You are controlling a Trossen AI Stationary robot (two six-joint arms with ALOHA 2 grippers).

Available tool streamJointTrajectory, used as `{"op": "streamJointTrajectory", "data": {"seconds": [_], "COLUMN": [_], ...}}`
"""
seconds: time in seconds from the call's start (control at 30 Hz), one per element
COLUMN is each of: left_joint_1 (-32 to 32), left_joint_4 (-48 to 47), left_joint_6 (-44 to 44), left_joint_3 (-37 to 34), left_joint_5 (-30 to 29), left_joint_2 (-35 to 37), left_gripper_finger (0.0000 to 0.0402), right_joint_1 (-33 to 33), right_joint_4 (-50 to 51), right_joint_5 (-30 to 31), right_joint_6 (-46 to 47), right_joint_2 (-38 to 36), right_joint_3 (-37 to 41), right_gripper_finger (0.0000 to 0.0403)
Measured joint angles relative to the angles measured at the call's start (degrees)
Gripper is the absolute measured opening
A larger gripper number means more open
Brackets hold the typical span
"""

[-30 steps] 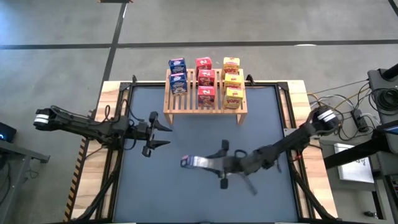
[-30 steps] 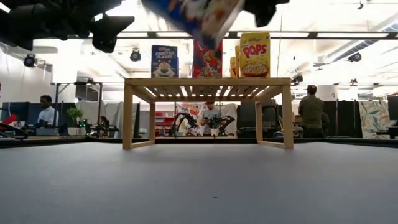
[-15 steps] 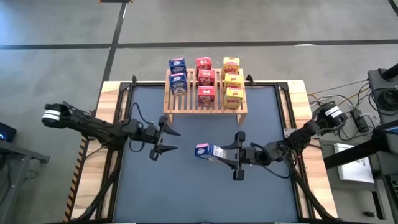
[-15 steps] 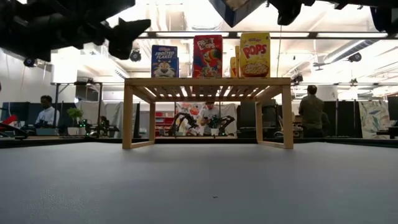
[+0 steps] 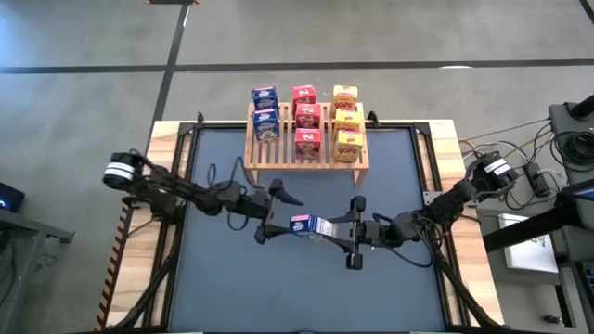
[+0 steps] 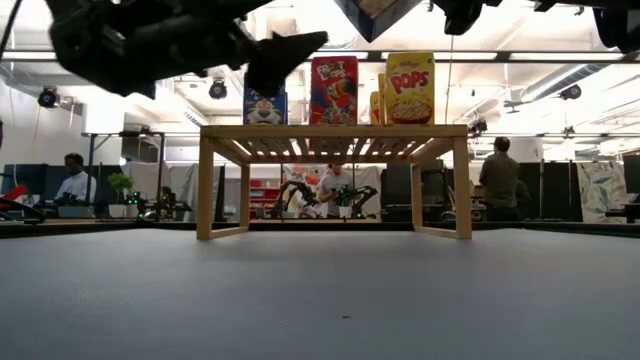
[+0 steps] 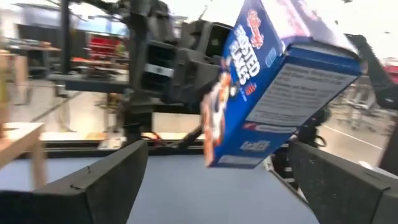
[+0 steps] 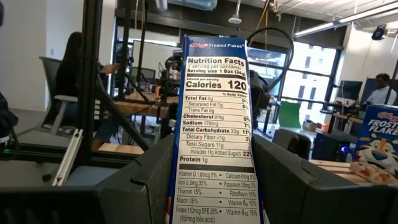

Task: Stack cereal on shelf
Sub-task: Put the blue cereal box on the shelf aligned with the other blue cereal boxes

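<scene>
A blue Frosted Flakes cereal box (image 5: 303, 224) is held above the dark mat by my right gripper (image 5: 322, 228), which is shut on it. It also shows in the right wrist view (image 8: 214, 124) and the left wrist view (image 7: 273, 81). My left gripper (image 5: 278, 216) is open just left of the box; its fingers (image 7: 93, 186) stand on either side without touching. The wooden slatted shelf (image 5: 278, 160) at the far side carries two blue, three red and three yellow boxes standing on their bases. My right gripper pinches the blue box by its two broad faces, at its lower part (image 8: 180, 180), between the two fingers. The fingers lie level and come from the table's right. The box sticks out past the fingertips, tilted and lifted clear of the mat.
The shelf's front row holds a red box (image 5: 308, 143) and a yellow box (image 5: 350, 146), with bare slats (image 5: 269, 150) at its front left. The wooden table border (image 5: 445, 148) frames the mat. People stand in the room beyond the table (image 6: 497, 180).
My right gripper has drawn back toward the table's right edge and risen, turning the blue box and carrying it higher above the mat, then held still. My left gripper, still open, has moved toward the table's right until its fingers flank the box.
</scene>
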State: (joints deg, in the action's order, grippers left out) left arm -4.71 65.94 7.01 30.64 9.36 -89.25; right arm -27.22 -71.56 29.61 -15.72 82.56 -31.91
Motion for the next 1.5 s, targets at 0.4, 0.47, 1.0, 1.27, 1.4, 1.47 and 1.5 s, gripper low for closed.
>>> {"op": "streamJointTrajectory", "data": {"seconds": [0.4,0.47,1.0,1.27,1.4,1.47,1.5], "left_joint_1": [-0.07,-0.15,-0.56,-0.61,-0.61,-0.61,-0.61], "left_joint_4": [-8.53,-7.40,-0.89,-0.77,-0.78,-0.77,-0.75], "left_joint_6": [-0.46,-0.48,-1.19,-1.77,-1.77,-1.77,-1.77], "left_joint_3": [5.35,5.20,5.24,5.24,5.24,5.24,5.24], "left_joint_5": [7.62,7.76,2.60,2.56,2.58,2.56,2.58], "left_joint_2": [-3.95,-3.55,-3.33,-3.33,-3.33,-3.33,-3.33], "left_gripper_finger": [0.0382,0.0382,0.0369,0.0314,0.0278,0.0259,0.0250], "right_joint_1": [-0.04,-0.04,0.00,0.04,0.04,0.04,0.04], "right_joint_4": [1.22,1.63,2.24,2.26,2.26,2.26,2.25], "right_joint_5": [3.51,4.95,4.98,5.00,5.00,5.00,5.06], "right_joint_6": [-0.56,-0.82,-0.21,-0.19,-0.16,-0.16,-0.16], "right_joint_2": [0.00,0.00,0.00,0.00,0.00,0.00,0.00], "right_joint_3": [0.03,0.03,0.03,0.03,0.03,0.03,0.03], "right_gripper_finger": [0.0182,0.0182,0.0182,0.0182,0.0182,0.0182,0.0183]}}
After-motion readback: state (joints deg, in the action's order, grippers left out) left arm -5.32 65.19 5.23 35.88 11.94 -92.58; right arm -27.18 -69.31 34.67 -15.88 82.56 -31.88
